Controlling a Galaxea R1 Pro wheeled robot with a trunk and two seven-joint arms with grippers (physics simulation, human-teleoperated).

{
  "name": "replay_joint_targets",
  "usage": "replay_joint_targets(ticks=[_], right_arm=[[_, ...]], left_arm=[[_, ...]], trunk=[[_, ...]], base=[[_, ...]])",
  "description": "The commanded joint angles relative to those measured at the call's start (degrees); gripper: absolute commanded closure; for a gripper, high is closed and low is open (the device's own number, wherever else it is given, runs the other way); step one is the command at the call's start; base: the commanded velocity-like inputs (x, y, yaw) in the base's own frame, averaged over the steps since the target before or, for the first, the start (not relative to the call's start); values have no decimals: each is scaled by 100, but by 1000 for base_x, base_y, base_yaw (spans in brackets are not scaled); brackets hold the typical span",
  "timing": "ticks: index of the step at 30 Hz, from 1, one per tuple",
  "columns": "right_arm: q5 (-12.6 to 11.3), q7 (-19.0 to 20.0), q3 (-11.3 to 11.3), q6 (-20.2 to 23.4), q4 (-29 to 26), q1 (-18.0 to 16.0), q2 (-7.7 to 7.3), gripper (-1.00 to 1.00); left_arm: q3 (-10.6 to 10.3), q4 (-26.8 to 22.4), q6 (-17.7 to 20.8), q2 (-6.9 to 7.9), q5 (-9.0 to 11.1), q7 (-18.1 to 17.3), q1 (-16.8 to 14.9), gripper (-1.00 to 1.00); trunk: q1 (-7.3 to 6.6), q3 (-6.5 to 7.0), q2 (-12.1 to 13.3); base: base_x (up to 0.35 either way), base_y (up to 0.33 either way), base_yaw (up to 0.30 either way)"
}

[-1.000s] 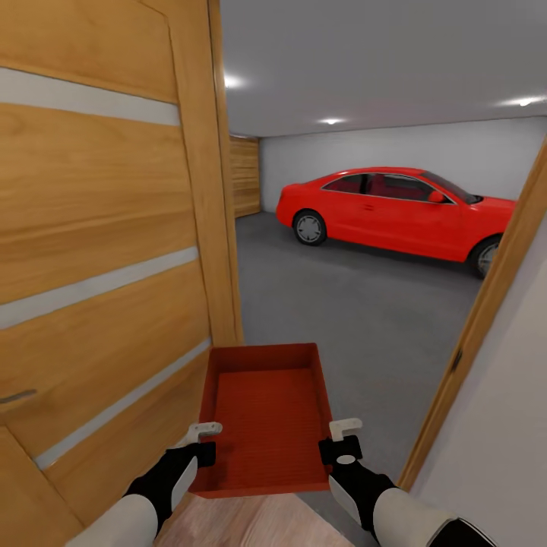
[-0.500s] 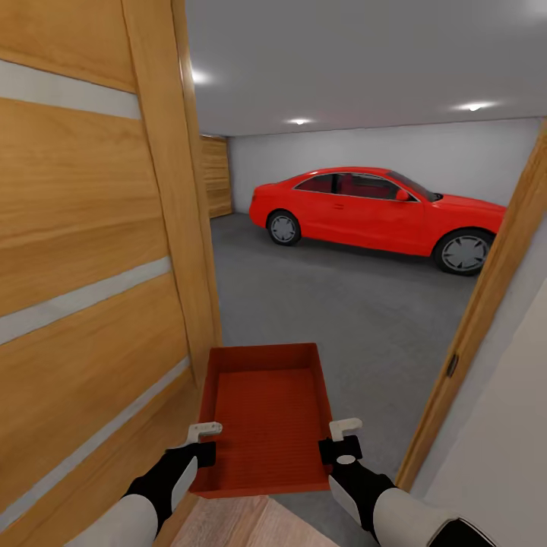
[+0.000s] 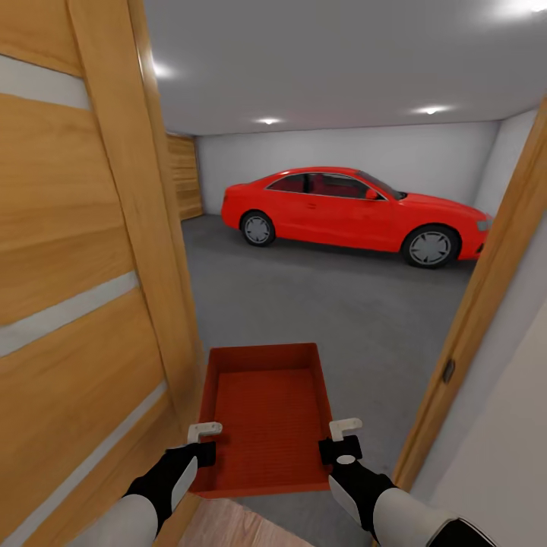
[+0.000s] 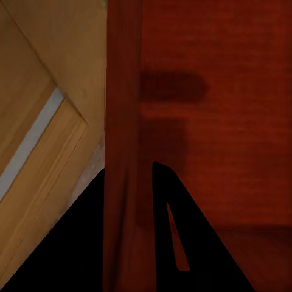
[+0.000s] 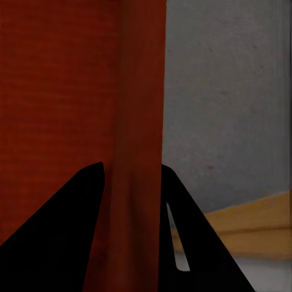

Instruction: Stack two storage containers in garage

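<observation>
Storage container (image 3: 266,418) remains gripped between left hand (image 3: 203,442) and right hand (image 3: 339,439) at the doorway, while red car (image 3: 353,214) and garage floor (image 3: 319,304) show more fully than before.

storage container (image 3: 267,425): matt, ribbed | door (image 3: 76,304): grained wood | floor (image 3: 319,304): rough concrete

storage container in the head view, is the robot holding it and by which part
Yes. The storage container is carried by both grippers: the left gripper clamps its left side wall, the right gripper its right side wall, both near the end closest to the robot.
</observation>
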Motion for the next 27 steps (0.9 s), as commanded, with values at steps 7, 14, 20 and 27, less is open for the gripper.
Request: replay_joint_targets(ticks=[7,14,20,27], right_arm=[[-150,-9,-66,-23,18,-8,-50,100],[-150,-9,-66,-23,18,-8,-48,100],[-150,-9,-66,-23,18,-8,-47,100],[-150,-9,-66,-23,18,-8,-47,100]], left_arm=[[-48,-31,34,261,-28,27,-1,100],[-48,-31,34,261,-29,27,-1,100],[-48,-31,34,261,-28,27,-1,100],[-48,-31,34,261,-29,27,-1,100]], trunk=[[3,-9,-7],[3,-9,-7],[3,-9,-7],[3,-9,-7]], base=[[194,161,-241],[194,161,-241],[194,161,-238],[194,161,-237]])
